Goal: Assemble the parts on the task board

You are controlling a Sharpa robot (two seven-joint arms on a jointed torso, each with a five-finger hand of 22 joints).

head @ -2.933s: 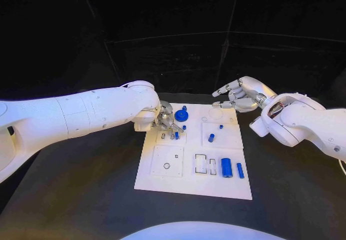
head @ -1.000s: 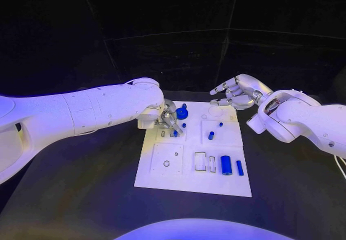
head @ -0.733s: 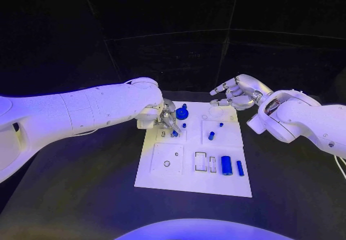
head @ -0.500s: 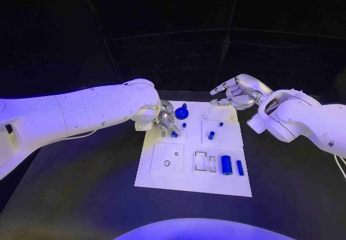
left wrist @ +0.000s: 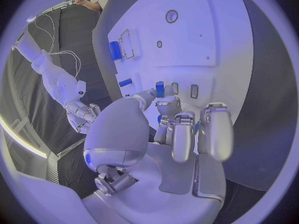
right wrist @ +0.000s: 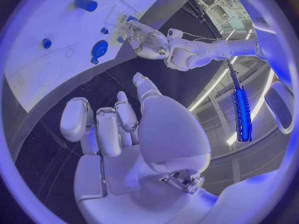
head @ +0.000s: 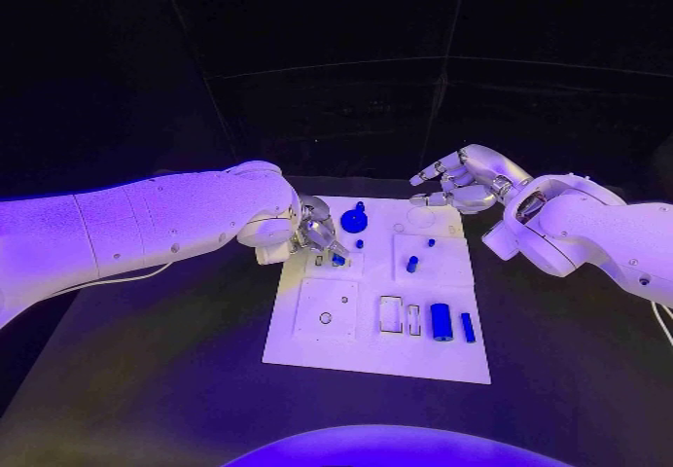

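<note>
The white task board [head: 326,342] lay mid-table. At its 11 o'clock corner the left hand [head: 310,233] pinched a small blue peg [left wrist: 159,88] over the board's slots. The right hand [head: 459,181] hovered past the 1 o'clock corner, fingers apart, holding nothing.

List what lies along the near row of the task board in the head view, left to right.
Small round hole → rectangular slots → large blue cylinder → thin blue bar.
</note>
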